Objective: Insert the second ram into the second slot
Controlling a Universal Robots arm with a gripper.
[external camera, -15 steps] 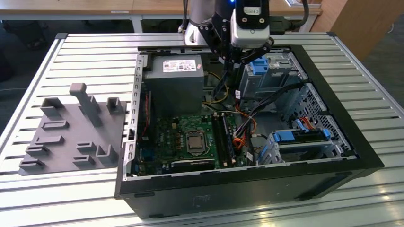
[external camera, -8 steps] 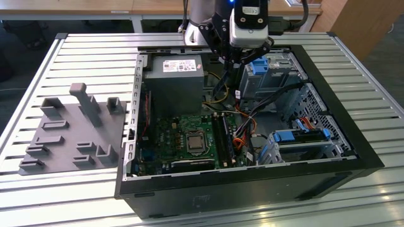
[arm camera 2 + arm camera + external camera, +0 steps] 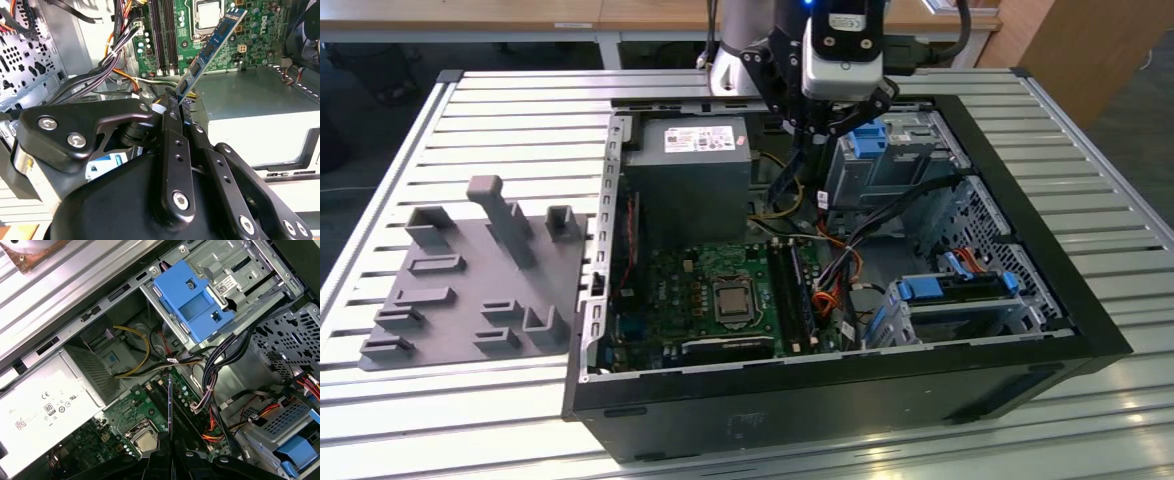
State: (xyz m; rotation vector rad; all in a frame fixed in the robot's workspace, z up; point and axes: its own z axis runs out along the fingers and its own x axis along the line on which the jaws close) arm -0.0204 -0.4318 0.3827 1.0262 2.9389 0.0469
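Right up against the lens in the second wrist view is the black linkage of the tool (image 3: 172,100), and it's clamped shut on one end of the second ram (image 3: 212,47). The stick pokes out from the fingertips at a slant, its free end out over the motherboard (image 3: 250,40) near the processor socket (image 3: 207,12). In the first wrist view you get the same stick edge-on (image 3: 169,405), a thin dark line at a clear angle to the memory slots (image 3: 161,399). It's in the air and not seated in anything.

In the exterior view the tool (image 3: 817,135) hangs over the open case (image 3: 787,400), between the power supply (image 3: 687,165) and the blue drive bracket (image 3: 867,140), well above the slots (image 3: 794,290). Can't tell from here whether any slot already has a stick in it.

On handling, my guess: it's light and stiff but thin, so easy to hold yet easy to twist or crack if it goes in crooked. Pinching the flat faces near an end looks right, and I'd stay off the contact edge. Those cables (image 3: 125,50) bunched next to the slots look like a snag risk.
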